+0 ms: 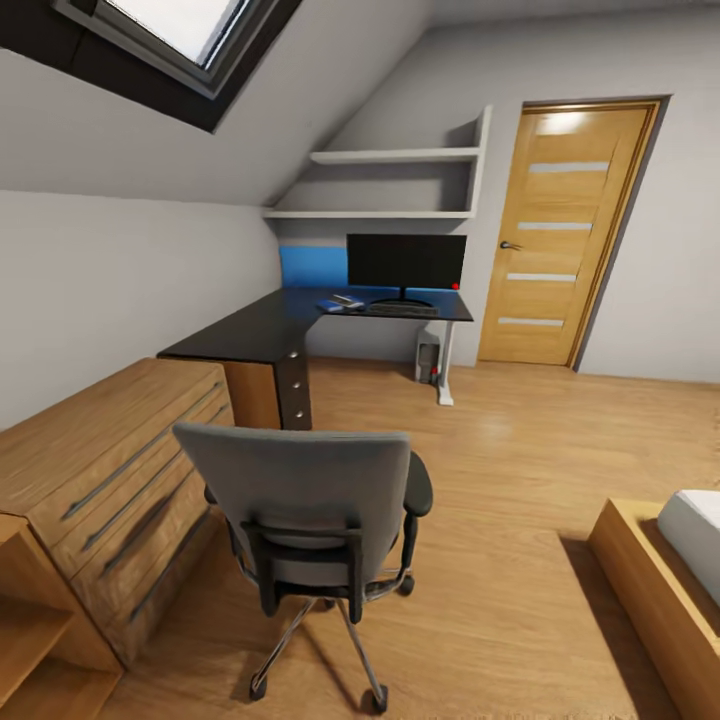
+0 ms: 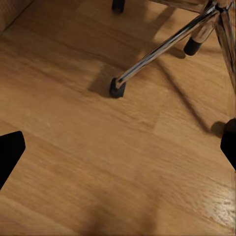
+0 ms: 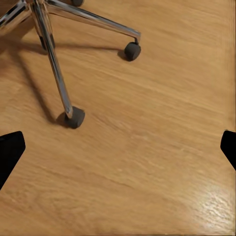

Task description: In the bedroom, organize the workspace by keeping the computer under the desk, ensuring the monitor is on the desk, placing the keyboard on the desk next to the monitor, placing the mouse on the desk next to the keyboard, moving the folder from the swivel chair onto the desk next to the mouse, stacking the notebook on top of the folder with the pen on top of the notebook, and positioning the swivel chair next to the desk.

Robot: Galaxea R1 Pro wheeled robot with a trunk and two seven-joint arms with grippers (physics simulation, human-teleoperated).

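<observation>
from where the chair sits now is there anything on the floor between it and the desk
Nothing visible does. The swivel chair stands on bare wood floor, and the stretch to the desk is open. The wooden dresser flanks that path on its left side without crossing it.

Chair out on the floor, screen and keyboard up on the surface.
The grey swivel chair (image 1: 310,510) stands back-on, well apart from the black L-shaped surface (image 1: 262,330) carrying monitor (image 1: 406,262) and keyboard (image 1: 402,310); chrome legs near each gripper.
</observation>
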